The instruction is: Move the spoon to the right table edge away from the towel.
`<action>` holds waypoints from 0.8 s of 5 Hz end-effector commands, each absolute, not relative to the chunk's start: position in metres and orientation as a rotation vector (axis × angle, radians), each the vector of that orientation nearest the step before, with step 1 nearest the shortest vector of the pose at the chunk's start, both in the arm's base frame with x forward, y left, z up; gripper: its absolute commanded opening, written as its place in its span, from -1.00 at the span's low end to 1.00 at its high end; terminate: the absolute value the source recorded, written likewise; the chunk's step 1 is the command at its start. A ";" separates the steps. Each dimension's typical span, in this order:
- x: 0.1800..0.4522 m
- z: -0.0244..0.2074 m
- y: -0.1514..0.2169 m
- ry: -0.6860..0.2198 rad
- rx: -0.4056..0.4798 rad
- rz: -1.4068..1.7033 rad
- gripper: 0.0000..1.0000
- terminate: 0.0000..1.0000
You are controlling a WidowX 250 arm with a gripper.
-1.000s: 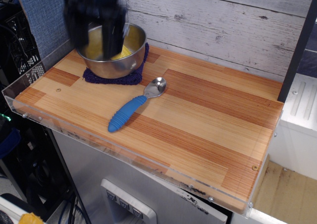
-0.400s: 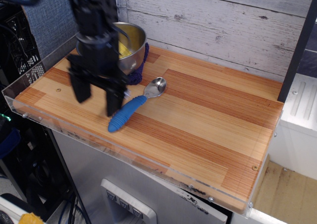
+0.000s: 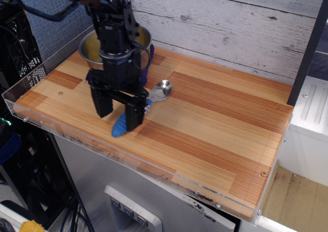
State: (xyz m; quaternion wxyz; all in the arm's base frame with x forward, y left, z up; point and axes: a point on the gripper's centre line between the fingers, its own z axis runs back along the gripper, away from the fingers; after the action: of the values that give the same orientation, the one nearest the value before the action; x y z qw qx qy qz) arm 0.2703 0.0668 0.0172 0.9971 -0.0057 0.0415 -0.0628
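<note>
Acrylic rim (image 3: pixel 102 152), clear and studded with small bolts, runs along the near edge of the table (image 3: pixel 215 139), a rectangular butcher-block top of light and reddish-brown strips with a fine straight grain. On its left half lies the spoon (image 3: pixel 148 101), set on a diagonal: the thick, ribbed, bright-blue handle points toward the near left and the shiny silver bowl toward the far right, its polished hollow catching the light. Only the rounded tip of the handle and a short blue piece next to the neck show, since the gripper (image 3: pixel 119 110) stands over the middle of it. The gripper is black and blocky, its two flat fingers (image 3: pixel 134 114) spread apart and pointing down, one on each side of the handle, with their tips at or close to the wood; whether they touch the handle cannot be told. The jaws stand open, holding nothing. Behind the arm, at the far left corner, sits a round steel bowl (image 3: pixel 141 39) with a yellowish inside, resting on the towel (image 3: pixel 146 68), a dark blue-purple knitted cloth of which only edges show. Rough whitewashed planks (image 3: pixel 230 26) form the back wall.
</note>
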 end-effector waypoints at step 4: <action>0.278 0.031 0.061 0.038 -0.013 -0.123 -1.00 -1.00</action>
State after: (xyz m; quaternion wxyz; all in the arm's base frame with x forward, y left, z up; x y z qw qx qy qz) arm 0.2711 0.0590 0.0144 0.9967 -0.0183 0.0530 -0.0588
